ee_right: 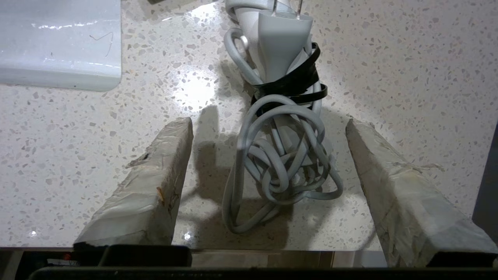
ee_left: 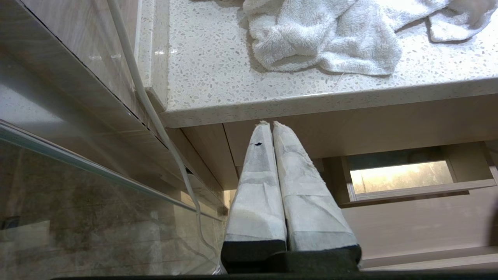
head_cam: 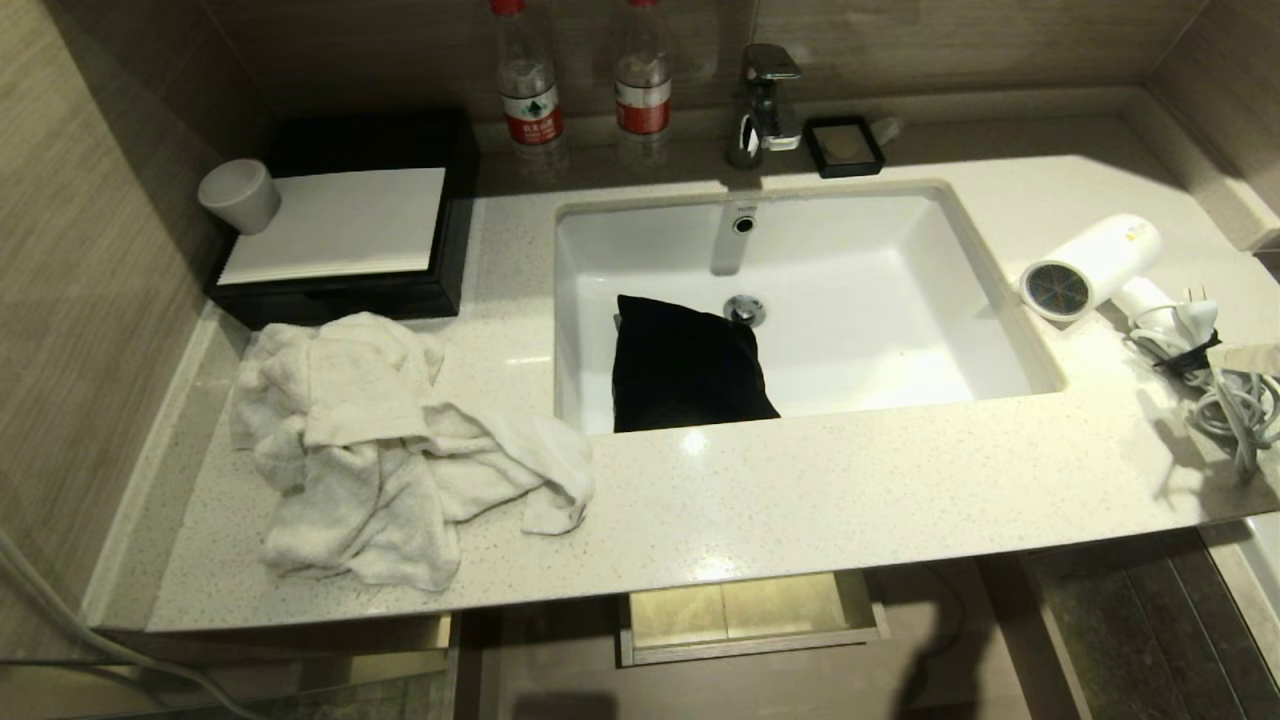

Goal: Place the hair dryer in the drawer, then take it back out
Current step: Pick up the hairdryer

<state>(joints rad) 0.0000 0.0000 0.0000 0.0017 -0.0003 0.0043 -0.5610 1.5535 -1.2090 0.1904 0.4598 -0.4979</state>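
Right gripper [ee_right: 268, 179]: jaws stand wide apart over the speckled stone countertop [ee_right: 389, 70], holding nothing; both fingers [ee_right: 151, 190] are blunt wedges wrapped in worn, creased tape.
Between the jaws: the hair dryer's bundled cord [ee_right: 280, 163], smooth grey-white loops bound by a black strap, with the flat white plug [ee_right: 282, 42] lying past the fingertips.
Hair dryer [head_cam: 1090, 265]: glossy white, stubby round barrel, mesh grille end facing the sink; it lies on the countertop right of the basin, outside the drawer.
Drawer [head_cam: 750, 618]: shallow, pale wood grain, partly pulled out below the counter's front edge.
Sink [head_cam: 900, 290]: white rectangular basin, corner seen beyond the right fingertips; a black fabric pouch [head_cam: 685, 365] lies in it.
Left gripper [ee_left: 268, 126]: taped fingers pressed together, tips pointing at the underside of the counter edge.
Towel [head_cam: 380, 450]: white terry, crumpled on the counter's left part.
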